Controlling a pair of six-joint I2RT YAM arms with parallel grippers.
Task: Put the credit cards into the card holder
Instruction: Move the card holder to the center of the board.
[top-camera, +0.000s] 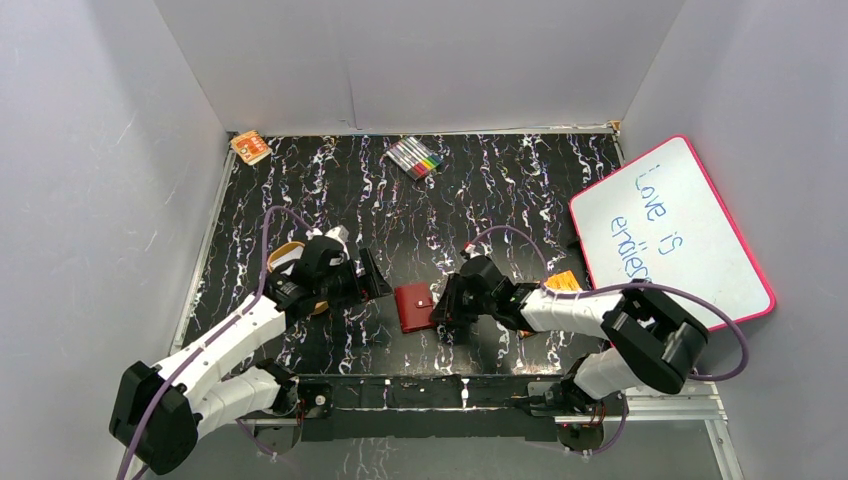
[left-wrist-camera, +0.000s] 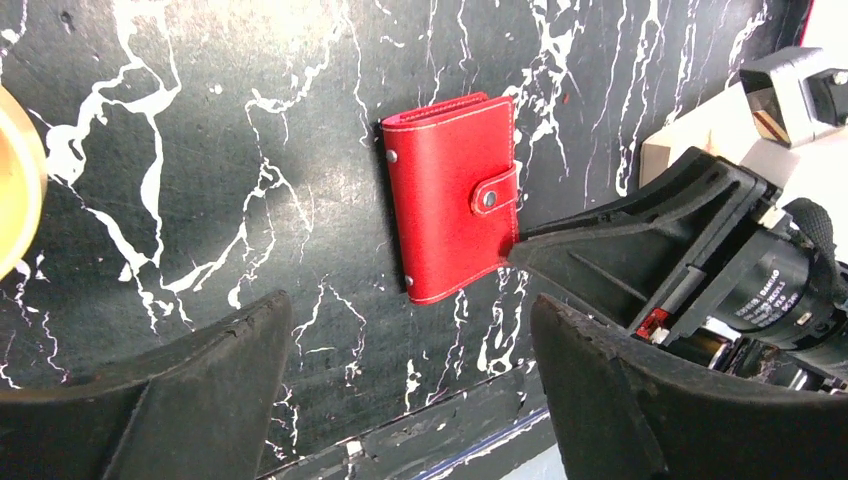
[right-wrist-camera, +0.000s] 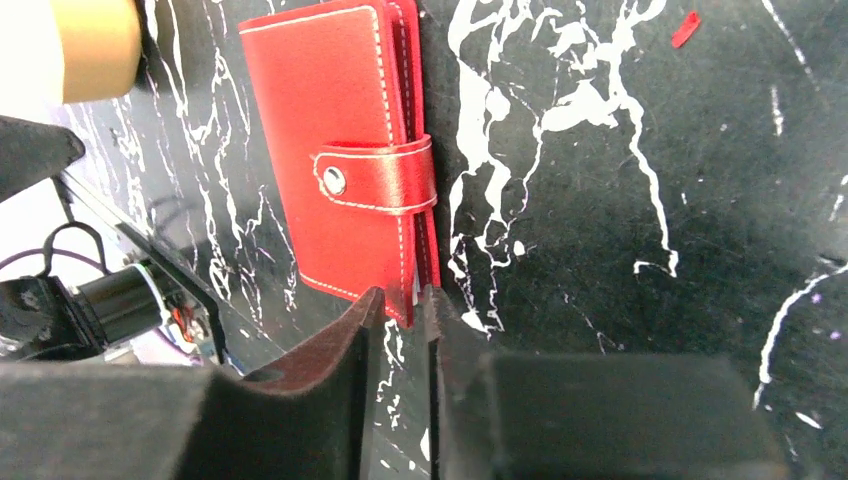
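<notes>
The small red folding card holder with a snap tab (top-camera: 414, 307) lay flat on the black white-veined marble-pattern table (top-camera: 500, 200), between the two arms, closed and snapped. No credit cards showed anywhere, so the loading looked finished, with only the retreat left.

The left gripper (left-wrist-camera: 408, 310) hovered near the holder with its fingers wide apart, gripping nothing. The right gripper (right-wrist-camera: 400, 295) had its fingers nearly together, and the holder's corner reached into the slim gap. Whether they pinched it I could not tell.

The next move would call for backing both arms off without dragging the holder.

The pink-framed whiteboard (top-camera: 690, 215) read "Love is", then a partly hidden word starting "endle"
</notes>
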